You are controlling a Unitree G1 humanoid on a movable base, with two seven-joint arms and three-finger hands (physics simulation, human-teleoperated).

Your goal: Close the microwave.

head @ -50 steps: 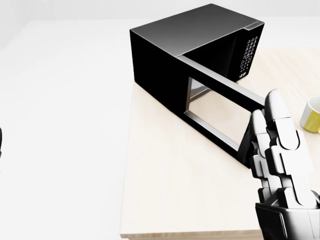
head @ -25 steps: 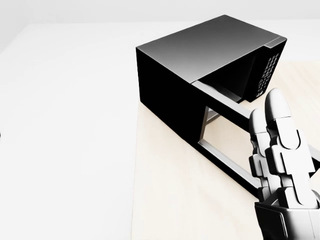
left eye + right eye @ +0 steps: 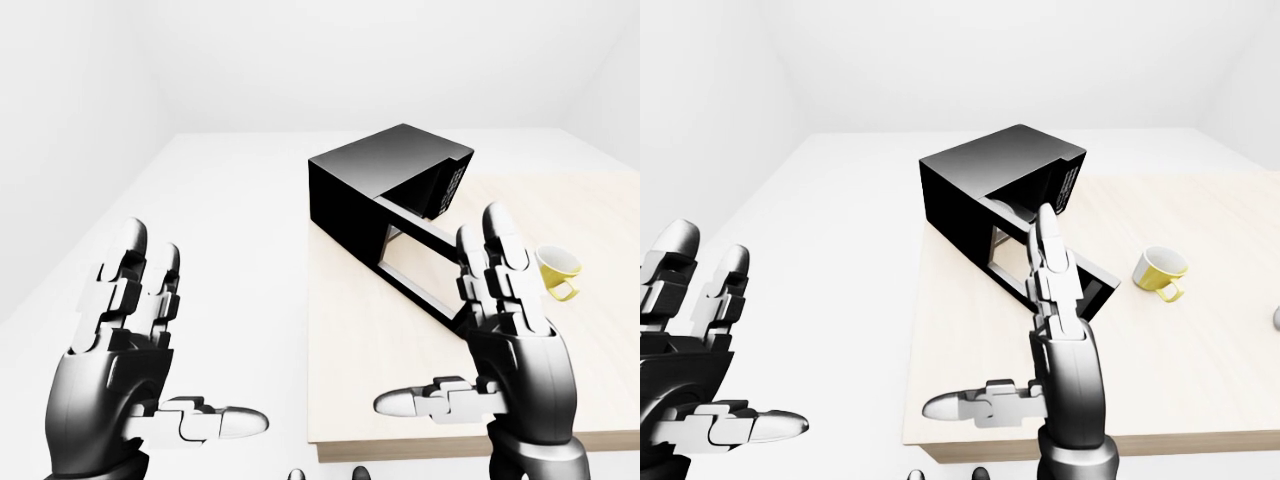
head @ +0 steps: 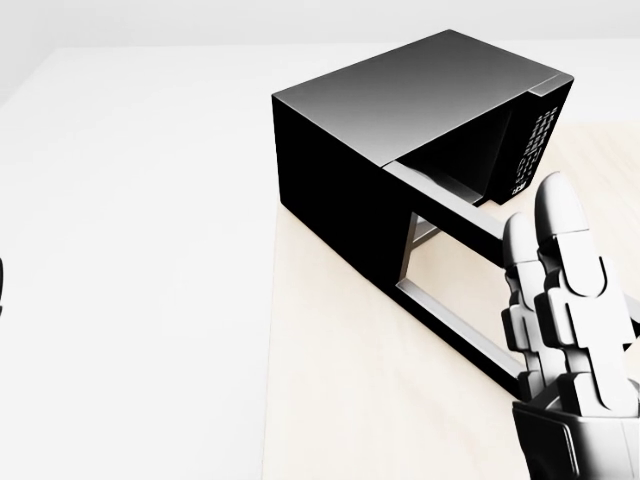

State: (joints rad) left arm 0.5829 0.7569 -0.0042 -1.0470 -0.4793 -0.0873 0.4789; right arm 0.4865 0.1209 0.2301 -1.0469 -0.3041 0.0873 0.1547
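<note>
Since half second ago: right hand point(image 4: 572, 330) edged slightly right and up in head view; microwave point(image 4: 400, 130) unchanged, camera steady.

Head view: black microwave on light wooden table point(image 4: 340, 400), upper centre-right, door point(image 4: 455, 300) swung open toward lower right. Right hand's straight fingers overlap door's outer end.

Left-eye view: left hand point(image 3: 125, 345) lower left, fingers spread, released, off table. Yellow mug point(image 3: 558, 270) right of door.

Right-eye view: right hand released, thumb out, grasping nothing.
</note>
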